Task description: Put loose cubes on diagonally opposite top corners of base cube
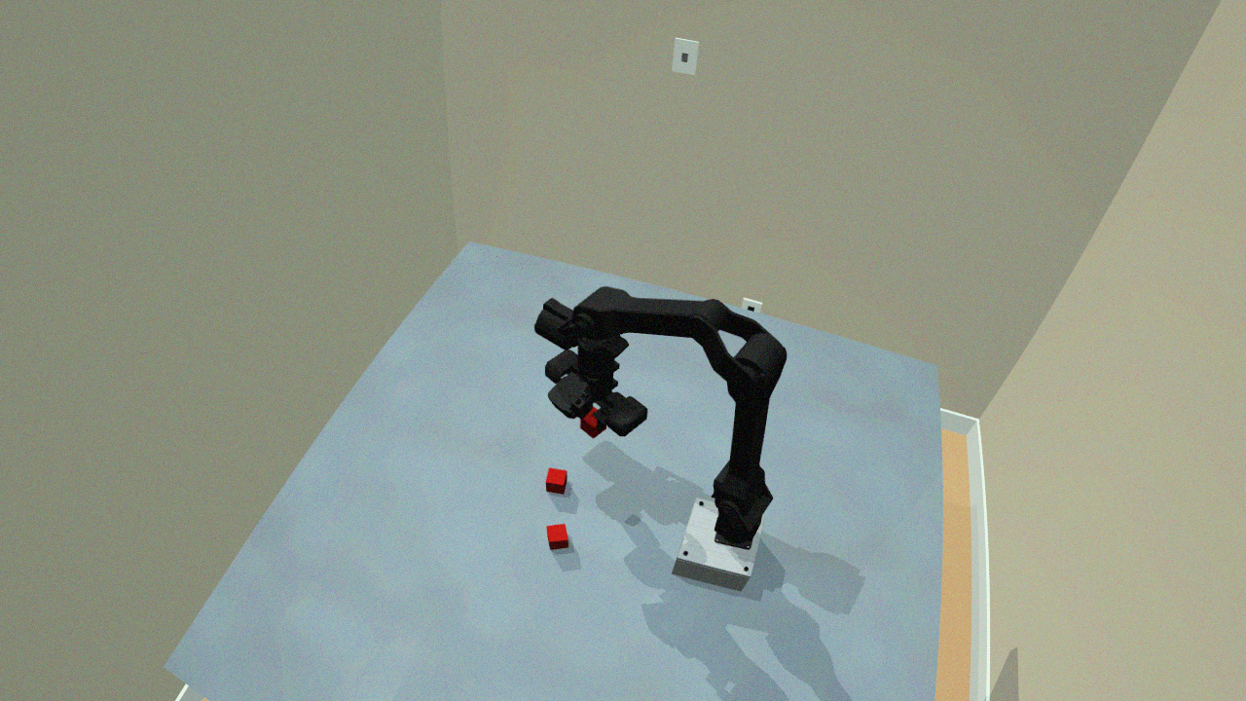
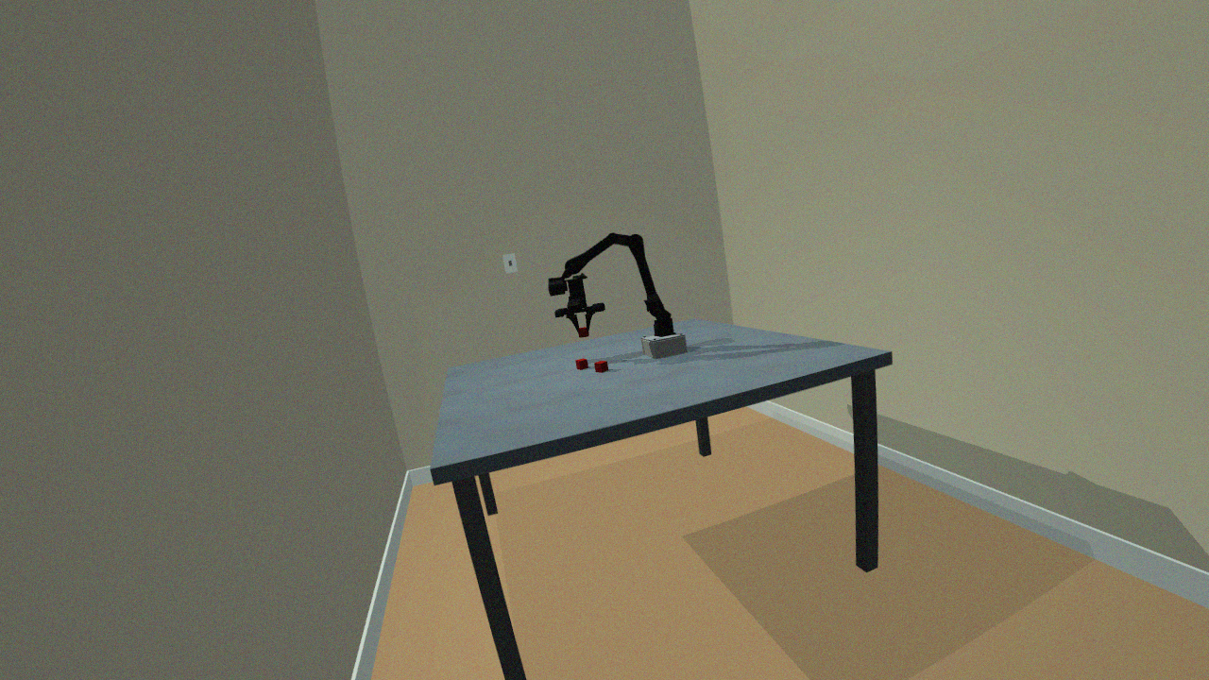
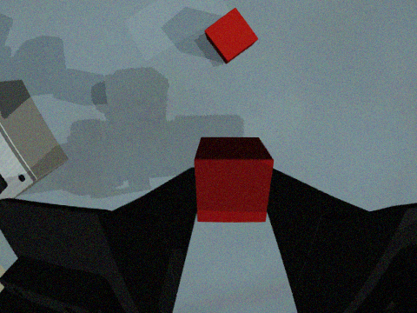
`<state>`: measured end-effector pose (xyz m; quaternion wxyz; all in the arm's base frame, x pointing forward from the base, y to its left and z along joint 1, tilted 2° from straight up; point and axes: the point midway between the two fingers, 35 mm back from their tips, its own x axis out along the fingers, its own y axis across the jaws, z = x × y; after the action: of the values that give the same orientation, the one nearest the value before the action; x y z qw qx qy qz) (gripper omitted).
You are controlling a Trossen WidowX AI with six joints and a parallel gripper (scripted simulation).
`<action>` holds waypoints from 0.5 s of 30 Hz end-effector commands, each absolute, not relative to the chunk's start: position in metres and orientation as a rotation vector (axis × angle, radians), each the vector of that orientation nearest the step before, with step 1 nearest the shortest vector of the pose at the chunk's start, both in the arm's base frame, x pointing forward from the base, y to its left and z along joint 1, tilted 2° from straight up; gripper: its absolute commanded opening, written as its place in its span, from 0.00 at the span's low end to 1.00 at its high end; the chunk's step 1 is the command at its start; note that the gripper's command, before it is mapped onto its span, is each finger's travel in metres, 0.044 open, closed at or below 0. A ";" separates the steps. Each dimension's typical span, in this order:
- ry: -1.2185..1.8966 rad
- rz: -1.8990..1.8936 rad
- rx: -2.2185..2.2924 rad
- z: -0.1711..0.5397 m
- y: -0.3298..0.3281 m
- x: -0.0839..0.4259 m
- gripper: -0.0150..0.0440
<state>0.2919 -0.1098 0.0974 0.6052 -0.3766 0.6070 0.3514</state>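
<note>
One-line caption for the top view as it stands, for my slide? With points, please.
The tool (image 1: pixel 593 422) grips one red cube (image 1: pixel 592 425) aloft; two more red cubes (image 1: pixel 556 480) (image 1: pixel 557 535) sit apart on the blue-grey table (image 1: pixel 391 523).

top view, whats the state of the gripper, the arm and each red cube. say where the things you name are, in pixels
gripper (image 1: pixel 594 417) (image 2: pixel 583 329) (image 3: pixel 231 176): shut on a cube
arm (image 1: pixel 662 316) (image 2: pixel 646 268): raised, bent
held red cube (image 1: pixel 592 424) (image 2: pixel 583 331) (image 3: pixel 233 184): off the table
red cube nearer the gripper (image 1: pixel 556 481) (image 2: pixel 581 364) (image 3: pixel 231 176): on the table, uncapped
red cube farther off (image 1: pixel 557 536) (image 2: pixel 601 366): on the table, uncapped
</note>
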 end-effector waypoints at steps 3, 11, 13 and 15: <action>1.400 0.823 -0.883 0.092 -0.092 0.297 0.43; 1.389 0.845 -0.902 0.085 -0.067 0.302 0.43; 1.387 0.850 -0.906 0.083 -0.061 0.302 0.43; 1.384 0.856 -0.911 0.082 -0.054 0.303 0.43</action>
<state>0.3031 -0.0634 0.0857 0.5976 -0.3919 0.5958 0.3665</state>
